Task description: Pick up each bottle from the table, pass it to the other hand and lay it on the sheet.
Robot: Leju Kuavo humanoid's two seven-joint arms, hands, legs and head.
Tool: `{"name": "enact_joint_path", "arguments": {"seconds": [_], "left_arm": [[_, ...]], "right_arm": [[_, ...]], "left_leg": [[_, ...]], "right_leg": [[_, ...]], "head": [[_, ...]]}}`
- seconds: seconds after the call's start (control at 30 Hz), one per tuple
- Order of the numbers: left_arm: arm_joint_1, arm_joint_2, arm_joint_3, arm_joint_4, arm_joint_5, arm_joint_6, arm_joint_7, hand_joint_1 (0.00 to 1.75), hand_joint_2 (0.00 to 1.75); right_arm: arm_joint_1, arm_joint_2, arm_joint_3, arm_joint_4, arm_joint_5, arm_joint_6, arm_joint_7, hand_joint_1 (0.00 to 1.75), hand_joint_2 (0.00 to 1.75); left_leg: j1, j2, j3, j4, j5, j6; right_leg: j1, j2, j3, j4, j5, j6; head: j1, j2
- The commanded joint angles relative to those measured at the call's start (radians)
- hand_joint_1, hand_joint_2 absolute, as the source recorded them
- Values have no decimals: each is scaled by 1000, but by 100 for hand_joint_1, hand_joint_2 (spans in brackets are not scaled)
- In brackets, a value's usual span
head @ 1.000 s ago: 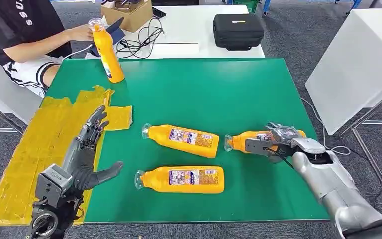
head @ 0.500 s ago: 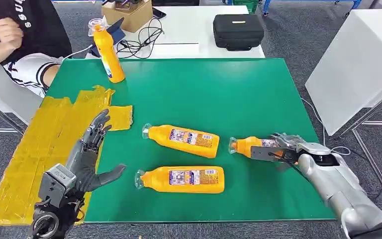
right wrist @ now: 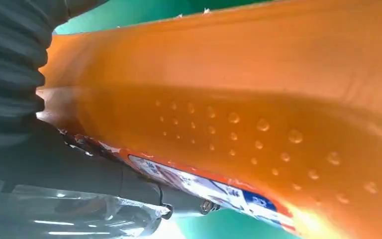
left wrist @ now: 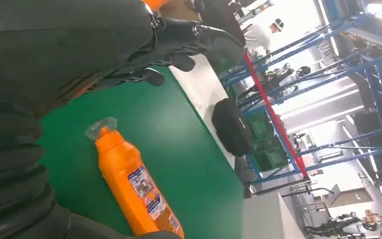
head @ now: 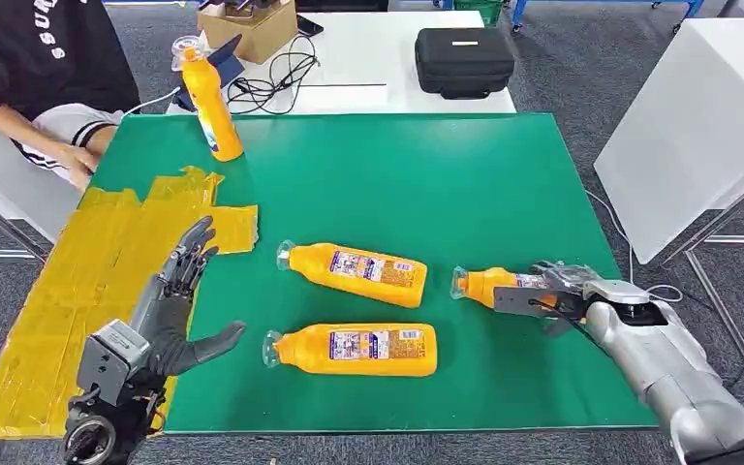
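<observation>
While the left hand (head: 170,305) stays spread, the right hand (head: 552,295) has drawn its gripped bottle (head: 489,285) nearer.

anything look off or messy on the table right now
Mainly the yellow sheet: it is crumpled, patched together from taped strips, with ragged edges. One orange bottle stands upright at the far corner while two lie flat. The right hand grips a fourth bottle. No spill is visible.

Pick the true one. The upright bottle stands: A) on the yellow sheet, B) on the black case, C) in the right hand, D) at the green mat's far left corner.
D: the upright bottle stands on the green mat at its far left corner, beyond the yellow sheet.
</observation>
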Motion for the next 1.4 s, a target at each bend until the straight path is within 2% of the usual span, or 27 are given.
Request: {"name": "enact_joint_path", "arguments": {"seconds": [0.03, 0.37, 0.77, 1.1, 1.4], "left_arm": [[-25, -32, 24, 65, 2, -8, 11, 0, 175], [-29, -36, 40, 74, 0, -18, 19, 0, 175], [-14, -14, 39, 78, -1, -22, 14, 0, 175], [-27, -19, 47, 91, 12, -31, 13, 0, 175], [-44, -33, 57, 98, 12, -33, 21, 0, 175]], "right_arm": [[1, -12, 20, 21, 4, -1, 7, 0, 175], [-6, -26, 9, -48, 25, -3, 0, 0, 175], [55, -140, 53, -225, -15, 45, -38, 0, 175], [29, -121, 78, -184, -26, 66, -36, 0, 175], [7, -101, 101, -130, -35, 68, -49, 0, 175]], "left_leg": [[0, -1, 3, -1, -1, -1], [0, 0, 3, 0, -1, -1], [0, -1, 3, 0, -1, -1], [0, 1, 1, -1, 0, 0], [0, 3, 4, 0, -2, -1]], "right_leg": [[0, -3, 4, -2, -1, 1], [0, -2, 3, -1, -1, 1], [0, -3, 4, -1, -1, 1], [0, 0, 0, 0, 0, 1], [0, 0, 4, 0, -1, 2]], "head": [[0, 0], [0, 0], [0, 0], [0, 0], [0, 0]]}}
